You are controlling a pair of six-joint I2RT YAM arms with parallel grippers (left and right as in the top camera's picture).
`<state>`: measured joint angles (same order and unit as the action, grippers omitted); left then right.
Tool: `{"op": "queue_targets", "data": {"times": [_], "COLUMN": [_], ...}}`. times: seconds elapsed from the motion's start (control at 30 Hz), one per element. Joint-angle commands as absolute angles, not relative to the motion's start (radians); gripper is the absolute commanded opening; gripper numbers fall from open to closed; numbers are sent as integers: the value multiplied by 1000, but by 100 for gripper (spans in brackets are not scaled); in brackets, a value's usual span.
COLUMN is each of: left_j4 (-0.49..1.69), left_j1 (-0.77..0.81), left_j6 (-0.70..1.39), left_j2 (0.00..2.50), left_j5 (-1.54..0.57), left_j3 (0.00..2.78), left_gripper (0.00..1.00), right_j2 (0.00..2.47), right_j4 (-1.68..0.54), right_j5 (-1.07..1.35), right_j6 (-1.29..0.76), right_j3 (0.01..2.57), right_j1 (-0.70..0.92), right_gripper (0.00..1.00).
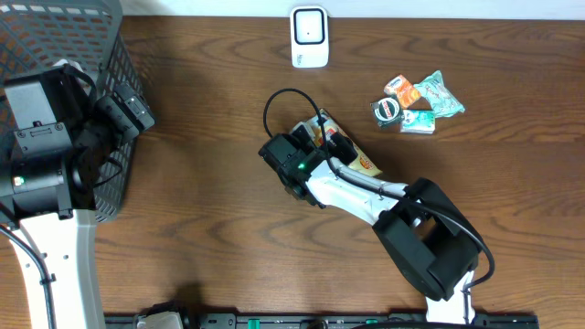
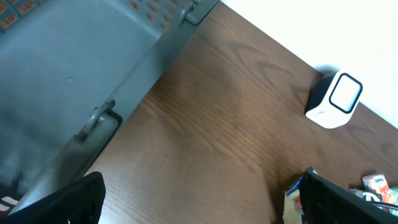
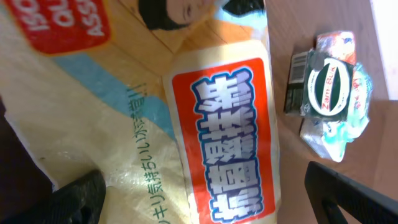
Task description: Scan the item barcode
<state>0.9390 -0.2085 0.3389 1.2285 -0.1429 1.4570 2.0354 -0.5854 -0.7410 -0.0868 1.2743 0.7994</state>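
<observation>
right gripper (image 3: 202,186): the 2 fingers (image 3: 81,199) stand wide apart, 1 at each lower corner of the wrist view; i cannot tell if they touch anything.
under the right gripper: a snack bag (image 3: 217,124) lies flat, cream coloured with a red label and blue characters; it fills most of the wrist view and passes beyond the left finger.
snack bag, place: near the middle of the table (image 1: 210,110), partly hidden by the right arm in the overhead view.
barcode on the bag: not visible on the side that faces up.
left gripper (image 2: 199,186): the jaws are wide and hold nothing; bare wood is between them.
beside the left gripper: a grey mesh basket (image 1: 110,55), at the left edge of the table.
scanner (image 1: 309,37): a white box with a dark window, upright at the far edge, well apart from the bag.
small packets (image 1: 416,102): a little pile on the far right, apart from the bag; 1 dark packet shows a barcode (image 3: 300,62).
</observation>
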Motion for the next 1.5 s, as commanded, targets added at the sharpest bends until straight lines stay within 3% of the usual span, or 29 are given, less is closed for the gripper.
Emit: {"op": "queue_targets", "data": {"times": [0.0, 0.03, 0.23, 0.4, 0.63, 0.83, 1.07, 1.13, 1.2, 1.27, 1.37, 1.47], "left_j4": [942, 942, 942, 942, 942, 942, 942, 942, 942, 942, 942, 942], "left_j1": [-213, -213, -213, -213, -213, -213, -213, -213, -213, -213, -213, -213], "left_j6": [326, 326, 326, 326, 326, 326, 326, 326, 326, 326, 326, 326], "left_j2": [1229, 1229, 1229, 1229, 1229, 1229, 1229, 1229, 1229, 1229, 1229, 1229], "left_j5": [-133, -133, -133, -133, -133, -133, -133, -133, -133, -133, -133, -133], "left_j3": [1458, 1458, 1458, 1458, 1458, 1458, 1458, 1458, 1458, 1458, 1458, 1458], "left_gripper": [98, 98, 98, 97, 98, 98, 98, 98, 98, 98, 98, 98], "right_j2": [1986, 1934, 1933, 1967, 2048, 2112, 2174, 2214, 2235, 2243, 2234, 2218], "right_j4": [-667, -669, -670, -661, -662, -612, -509, -496, -498, -514, -541, -592], "right_j5": [-575, -450, -275, -317, -600, -621, -417, -408, -408, -398, -291, -117], "right_j6": [-134, -133, -81, -81, -111, -89, -1, 2, 1, -3, -4, -7], "right_j3": [1299, 1301, 1295, 1291, 1291, 1291, 1287, 1287, 1287, 1287, 1293, 1323], "right_j1": [796, 796, 798, 798, 770, 699, 579, 544, 517, 493, 451, 426], "right_gripper": [99, 99, 99, 99, 99, 99, 96, 90, 72, 50, 1, 1]}}
